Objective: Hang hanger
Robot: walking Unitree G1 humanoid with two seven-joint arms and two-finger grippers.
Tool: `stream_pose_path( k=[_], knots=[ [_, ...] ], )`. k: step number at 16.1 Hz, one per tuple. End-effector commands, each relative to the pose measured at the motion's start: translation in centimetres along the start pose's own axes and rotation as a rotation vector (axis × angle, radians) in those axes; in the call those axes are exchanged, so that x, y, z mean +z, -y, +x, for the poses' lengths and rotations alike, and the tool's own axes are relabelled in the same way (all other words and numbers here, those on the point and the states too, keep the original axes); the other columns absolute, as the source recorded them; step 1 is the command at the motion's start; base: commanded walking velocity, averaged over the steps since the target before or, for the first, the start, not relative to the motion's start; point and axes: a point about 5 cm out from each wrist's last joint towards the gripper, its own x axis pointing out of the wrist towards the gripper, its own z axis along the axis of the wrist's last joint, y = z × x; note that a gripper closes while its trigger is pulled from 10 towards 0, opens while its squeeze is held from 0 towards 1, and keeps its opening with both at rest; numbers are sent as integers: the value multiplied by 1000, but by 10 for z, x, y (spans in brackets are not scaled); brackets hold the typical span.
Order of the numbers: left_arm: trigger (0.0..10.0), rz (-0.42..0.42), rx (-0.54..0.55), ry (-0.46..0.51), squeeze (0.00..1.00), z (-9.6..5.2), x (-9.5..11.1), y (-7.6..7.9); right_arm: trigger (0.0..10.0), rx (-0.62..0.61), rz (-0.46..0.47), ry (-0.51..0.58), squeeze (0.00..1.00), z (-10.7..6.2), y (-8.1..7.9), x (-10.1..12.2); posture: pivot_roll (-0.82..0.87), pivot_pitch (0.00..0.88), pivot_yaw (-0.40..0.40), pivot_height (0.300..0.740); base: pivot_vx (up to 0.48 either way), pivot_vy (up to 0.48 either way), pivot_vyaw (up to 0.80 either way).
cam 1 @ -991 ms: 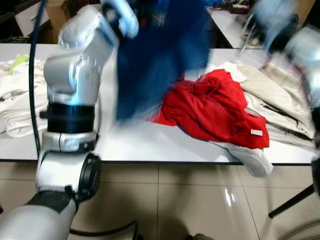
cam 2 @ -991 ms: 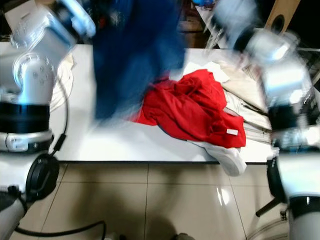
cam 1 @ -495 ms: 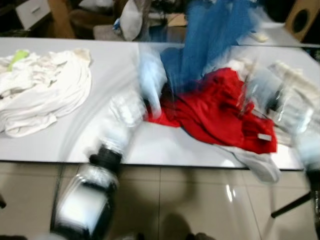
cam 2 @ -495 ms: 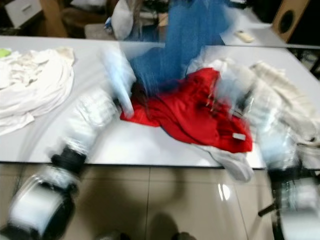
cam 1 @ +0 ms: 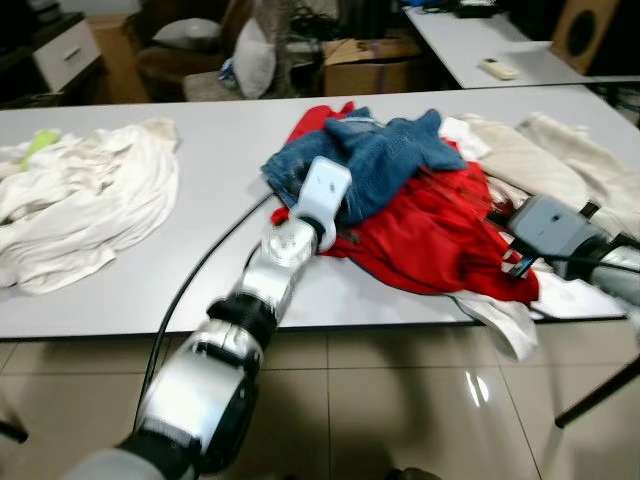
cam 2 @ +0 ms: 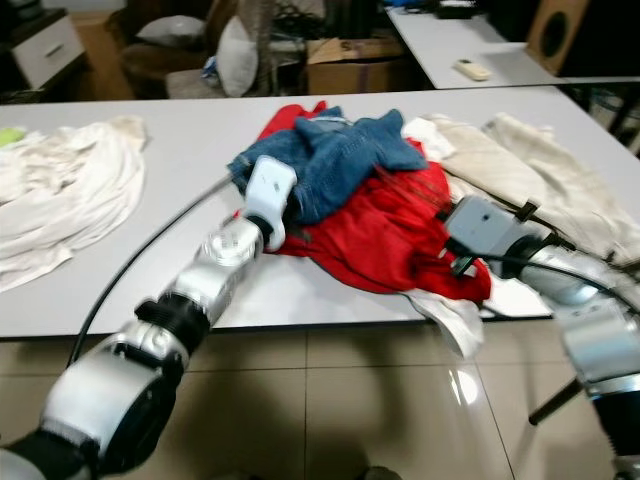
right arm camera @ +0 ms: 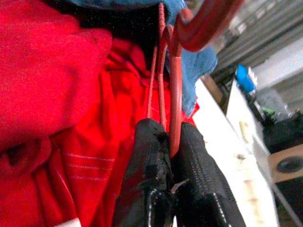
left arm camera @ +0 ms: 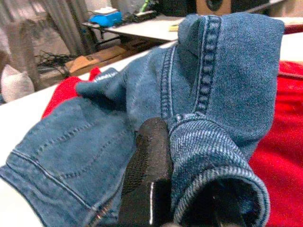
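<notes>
The red hanger point(right arm camera: 173, 94) lies among the clothes heaped on the white bench point(cam 1: 210, 260), its thin red bars caught between the two black fingers of the right pincer point(right arm camera: 173, 146). From the wrist camera its long axis runs straight away from the fingers, and the curved hook end sits close to the camera, with the thin bars running toward the blue denim beyond. In the head views only a few dark red lines of it show at the right side of the heap, running from the pincer toward the jeans.

The right pincer is closed narrow on those bars, pressed in against the red garment point(cam 1: 440, 235). Its silver arm point(cam 2: 560, 275) reaches in from the right edge of the bench.

The blue jeans point(cam 1: 385, 165) lie crumpled on top of the red garment. The left pincer point(left arm camera: 184, 156) is at the near edge of the jeans with a rolled denim hem wrapped between its fingers; one black finger shows, the other is hidden in the cloth, so it grips the denim. The left arm point(cam 1: 265, 285) stretches up across the bench front.

Cream clothes point(cam 1: 540, 160) lie to the right of the heap, and a white pile point(cam 1: 85, 200) sits well apart on the left.
</notes>
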Motion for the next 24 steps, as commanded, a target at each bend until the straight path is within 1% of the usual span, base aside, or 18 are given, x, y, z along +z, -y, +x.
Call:
stream_pose_path(
  k=[1, 3, 5, 7, 8, 9, 10, 11, 12, 13, 15, 16, 18, 20, 21, 22, 23, 24],
  knots=[
    [10000, -16, 91, 3, 0, 2, 5, -15, 10000, 34, -60, 77, 0, -6, 12, 17, -151, 0, 103, 740, 0, 0, 0],
    [10000, -12, 197, -16, 0, 2, 7, -33, 10000, 204, -56, 131, 0, -25, 20, 33, -147, 0, 101, 740, 0, 0, 0],
    [10000, -4, 222, -41, 0, 0, 2, -38, 10000, 346, -47, 138, 0, -43, 26, 42, -139, 0, 97, 740, 0, 0, 0],
    [10000, -16, 217, -70, 0, -2, -6, -38, 10000, 470, 18, 166, 0, -66, 37, 54, -131, 0, 87, 740, 0, 0, 0],
    [10000, -97, 133, -96, 0, -4, -14, -33, 10000, 495, 57, 201, 0, -78, 45, 61, -129, 0, 84, 740, 0, 0, 0],
    [10000, -223, 0, -120, 1000, -6, -22, -25, 10000, 465, 63, 212, 0, -83, 53, 63, -127, 0, 81, 740, 0, 0, 0],
    [10000, -305, -141, -120, 1000, -9, -27, -17, 10000, 426, 47, 176, 0, -85, 59, 62, -125, 0, 80, 740, 0, 0, 0],
    [10000, -280, -157, -133, 1000, -11, -31, -17, 10000, 416, 35, 168, 0, -86, 62, 62, -124, 0, 79, 740, 0, 0, 0],
    [10000, -224, -187, -171, 1000, -15, -39, -19, 10000, 412, 42, 175, 0, -89, 64, 65, -120, 0, 74, 740, 0, 0, 0],
    [10000, -124, -270, -207, 1000, -22, -45, -22, 10000, 369, 65, 196, 0, -88, 67, 67, -119, 0, 75, 740, 0, 0, 0],
    [10000, -57, -438, -213, 1000, -35, -49, -30, 10000, 284, 115, 192, 0, -79, 67, 64, -112, 0, 72, 740, 0, 0, 0],
    [10000, -43, -486, -203, 1000, -40, -49, -34, 10000, 258, 130, 190, 0, -76, 66, 62, -108, 0, 72, 740, 0, 0, 0],
    [10000, -128, -587, -84, 1000, -66, -37, -51, 10000, 186, 234, 212, 0, -64, 59, 58, -106, 0, 71, 740, 0, 0, 0],
    [10000, -192, -577, -5, 1000, -78, -25, -61, 10000, 147, 285, 194, 0, -58, 53, 53, -106, 0, 71, 740, 0, 0, 0],
    [10000, -320, -553, 142, 1000, -97, -4, -71, 10000, 87, 391, 162, 0, -47, 43, 46, -96, 0, 64, 740, 0, 0, 0],
    [10000, -391, -511, 237, 1000, -110, 10, -76, 10000, 68, 439, 189, 0, -41, 34, 50, -93, 0, 63, 740, 0, 0, 0],
    [10000, -396, -486, 259, 1000, -115, 14, -78, 10000, 53, 445, 198, 0, -39, 32, 52, -96, 0, 61, 740, 0, 0, 0],
    [10000, -344, -362, 277, 1000, -123, 20, -83, 10000, -11, 498, 227, 0, -31, 26, 59, -96, 0, 58, 740, 0, 0, 0]
  ],
)
